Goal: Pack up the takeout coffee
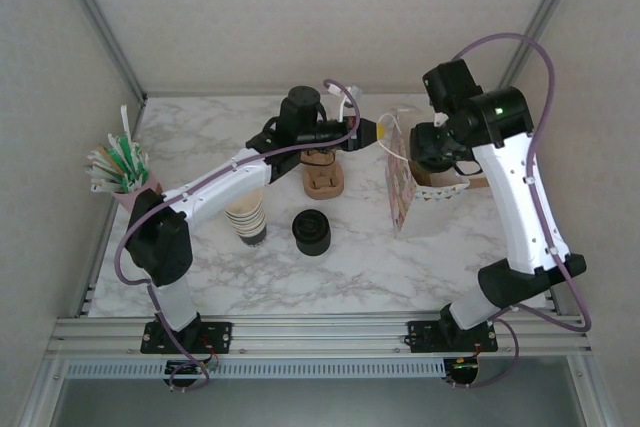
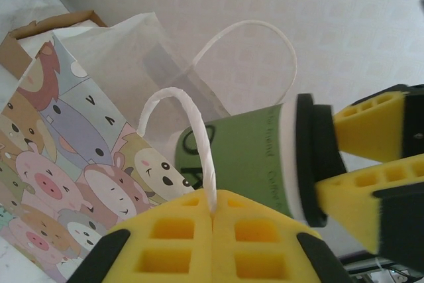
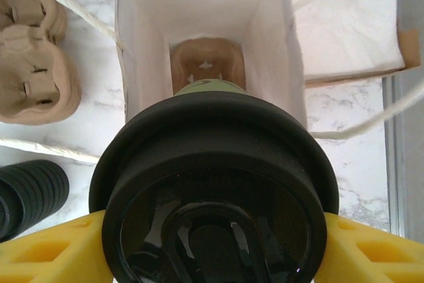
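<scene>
The takeout coffee (image 3: 212, 164), an olive-green paper cup with a round black lid, is held by its lid rim in my right gripper (image 3: 212, 253), a yellow finger (image 3: 46, 256) on each side. It hangs over the open mouth of a cartoon-printed paper bag (image 1: 400, 187), and a brown cup holder (image 3: 207, 64) lies at the bag's bottom. My left gripper (image 2: 213, 213) is shut on one white twisted handle (image 2: 199, 137) of the bag (image 2: 73, 144). In the left wrist view the cup (image 2: 252, 154) lies sideways just behind that handle, between the right gripper's fingers (image 2: 371, 130).
A stack of cream paper cups (image 1: 247, 219), a stack of black lids (image 1: 311, 232) and a cardboard carrier (image 1: 322, 172) stand left of the bag. A pink holder of straws (image 1: 120, 172) is at the far left. A brown box (image 1: 472, 183) sits to the right of the bag.
</scene>
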{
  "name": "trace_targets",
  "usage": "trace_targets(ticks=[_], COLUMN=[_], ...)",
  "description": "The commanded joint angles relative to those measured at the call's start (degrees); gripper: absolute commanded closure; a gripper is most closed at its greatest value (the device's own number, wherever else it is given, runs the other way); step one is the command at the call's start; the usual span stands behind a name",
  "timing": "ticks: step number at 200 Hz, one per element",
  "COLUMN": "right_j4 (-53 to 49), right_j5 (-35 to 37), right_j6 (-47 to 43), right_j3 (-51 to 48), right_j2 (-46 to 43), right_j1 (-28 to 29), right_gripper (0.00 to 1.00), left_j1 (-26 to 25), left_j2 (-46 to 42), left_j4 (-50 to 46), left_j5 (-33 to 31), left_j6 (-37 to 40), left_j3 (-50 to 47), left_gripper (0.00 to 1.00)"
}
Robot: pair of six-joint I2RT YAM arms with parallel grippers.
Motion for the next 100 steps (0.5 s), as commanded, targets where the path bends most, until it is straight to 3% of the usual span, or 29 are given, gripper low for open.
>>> trace_targets(ticks=[1, 100], right_j4=[-3.7, -2.98], right_j5=[-2.62, -8.16], right_j6=[-1.58, -3.57], right_j3=[-1.64, -4.86], right_j2=[0.69, 1.25], right_j1=[-0.78, -1.29], right_gripper=[0.31, 0.31], left_j1=[-0.39, -0.37], left_j2=[-1.79, -9.52], left_j4=[1.87, 1.69], left_j5=[0.95, -2.19], left_j6=[-0.39, -1.92], left_j3=[-0.72, -7.24], left_gripper=[1.0, 1.0])
